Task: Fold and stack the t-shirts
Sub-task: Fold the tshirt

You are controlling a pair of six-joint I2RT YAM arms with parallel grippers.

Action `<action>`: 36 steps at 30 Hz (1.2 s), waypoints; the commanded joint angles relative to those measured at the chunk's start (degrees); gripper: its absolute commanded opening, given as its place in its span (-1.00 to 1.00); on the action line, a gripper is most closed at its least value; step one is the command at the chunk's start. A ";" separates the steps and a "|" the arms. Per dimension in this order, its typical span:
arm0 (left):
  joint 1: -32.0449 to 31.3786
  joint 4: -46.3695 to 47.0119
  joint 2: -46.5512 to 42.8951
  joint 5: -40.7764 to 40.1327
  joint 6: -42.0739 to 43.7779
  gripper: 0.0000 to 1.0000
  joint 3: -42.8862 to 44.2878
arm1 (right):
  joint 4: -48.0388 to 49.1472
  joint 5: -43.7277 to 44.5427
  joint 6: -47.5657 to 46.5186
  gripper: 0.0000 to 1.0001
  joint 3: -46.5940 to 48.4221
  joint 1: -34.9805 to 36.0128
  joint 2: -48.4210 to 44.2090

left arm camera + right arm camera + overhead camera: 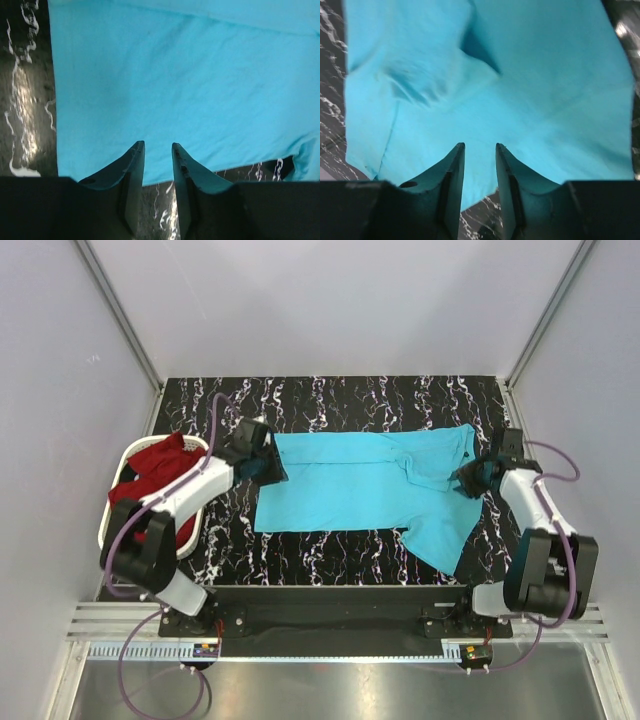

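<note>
Left gripper (157,146) fingers sit narrowly apart, nothing pinched, tips over the cut edge of the turquoise t-shirt (175,85), with dark table (25,100) showing beneath at 6 o'clock. Right gripper (480,146) reads the same: jaws slightly apart, clamped on nothing, tips over a rumpled edge. Likely reason for the pose: each hand is stationed at an opposite end, ready to take an edge for a fold. Top view supplies what the wrists miss (whole layout): the shirt spread mid-table, one end at 9 o'clock by the left hand, the other at 3 o'clock by the right, cloth trailing toward 5 o'clock. The dark red t-shirt (155,465) is heaped in the white basket (106,523) at the table's 9 o'clock edge. The wrist views show the finger gaps most clearly.
</note>
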 commanded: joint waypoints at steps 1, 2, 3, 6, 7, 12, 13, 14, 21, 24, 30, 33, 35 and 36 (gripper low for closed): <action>3.55 2.95 4.21 2.82 1.64 -0.34 7.74 | 7.65 -4.07 -7.10 -0.26 5.83 0.48 5.34; 3.90 2.95 6.48 1.86 2.25 -0.34 9.08 | 7.74 -4.61 -8.07 -0.26 7.32 0.66 8.41; 4.17 2.69 7.73 0.11 3.04 -0.34 10.48 | 7.74 -5.05 -9.82 -0.27 9.94 0.66 10.09; 6.10 0.67 14.83 -1.83 3.84 -0.34 17.41 | 7.13 -2.44 -11.41 -0.26 13.83 0.75 16.94; 6.37 0.41 14.86 -2.01 4.10 -0.34 18.83 | 7.21 -1.72 -11.94 -0.26 14.53 0.75 16.96; 7.60 -4.07 26.44 -6.05 6.65 -0.35 29.98 | 7.13 1.18 -14.58 -0.25 20.07 0.75 25.83; 7.95 -5.04 27.94 -6.06 6.83 -0.35 31.14 | 7.21 1.71 -14.67 -0.25 20.77 0.75 27.06; 8.04 -5.48 30.30 -6.06 7.00 -0.35 32.19 | 7.21 2.15 -14.76 -0.25 22.09 0.75 29.51; 8.39 -8.91 39.81 -8.34 9.29 -0.37 40.45 | 5.63 5.93 -16.08 -0.25 28.68 0.75 39.28; 8.48 -11.28 43.50 -10.00 9.90 -0.37 45.20 | 5.54 5.49 -15.46 -0.25 30.97 0.75 41.13; 8.74 -12.78 49.48 -12.56 12.36 -0.35 54.86 | 5.28 4.79 -15.81 -0.25 36.59 0.75 45.43; 8.74 -12.87 51.24 -11.60 14.29 -0.35 57.60 | 5.19 3.82 -16.08 -0.25 38.44 0.75 46.76; 8.74 -13.31 49.33 -11.59 15.17 -0.35 57.87 | 5.19 4.00 -16.16 -0.26 38.62 0.75 46.15; 8.66 -13.39 47.92 -10.99 15.88 -0.35 56.48 | 5.11 4.00 -16.25 -0.25 38.54 0.75 45.53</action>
